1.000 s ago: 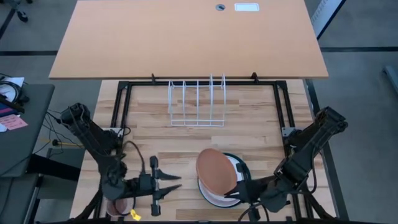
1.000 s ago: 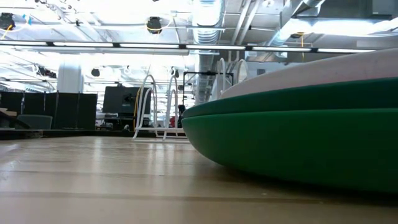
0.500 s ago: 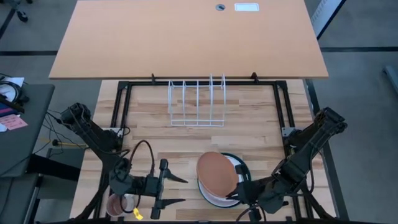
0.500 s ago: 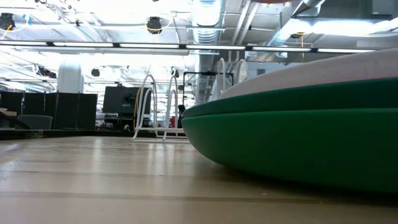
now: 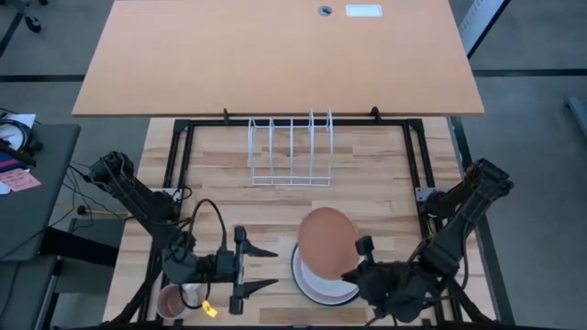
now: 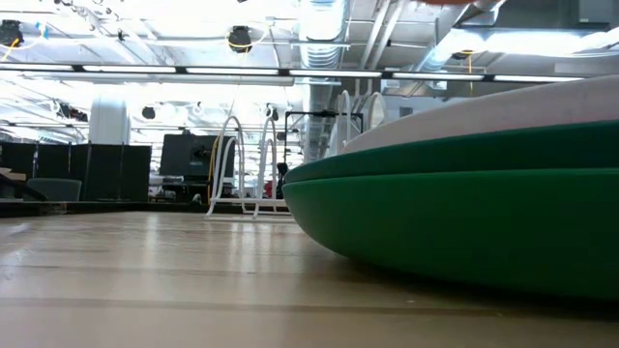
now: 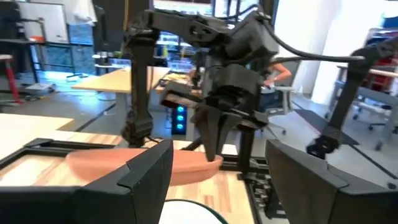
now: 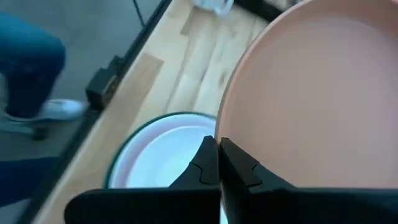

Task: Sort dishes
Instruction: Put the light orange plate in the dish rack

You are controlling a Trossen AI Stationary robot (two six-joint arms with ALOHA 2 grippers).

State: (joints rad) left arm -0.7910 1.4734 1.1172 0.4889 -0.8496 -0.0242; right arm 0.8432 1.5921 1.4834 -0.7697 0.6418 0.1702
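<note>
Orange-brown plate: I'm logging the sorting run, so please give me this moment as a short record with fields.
held plate: orange-brown plate, lifted above the stack
holder: right gripper, shut on the plate's rim
stack: white plate on top, dark green plate beneath
left gripper: open, empty, beside the stack
wire rack: empty, at the table's far side
pink mug: near the left arm

**Colours on the table**

Orange-brown plate (image 5: 327,240) above a white plate (image 5: 316,280) (pink-tinged at its edge) and a dark green plate (image 6: 464,217). White wire rack (image 5: 291,151); pale striped wood table (image 5: 367,197); pink mug (image 5: 172,300).
</note>
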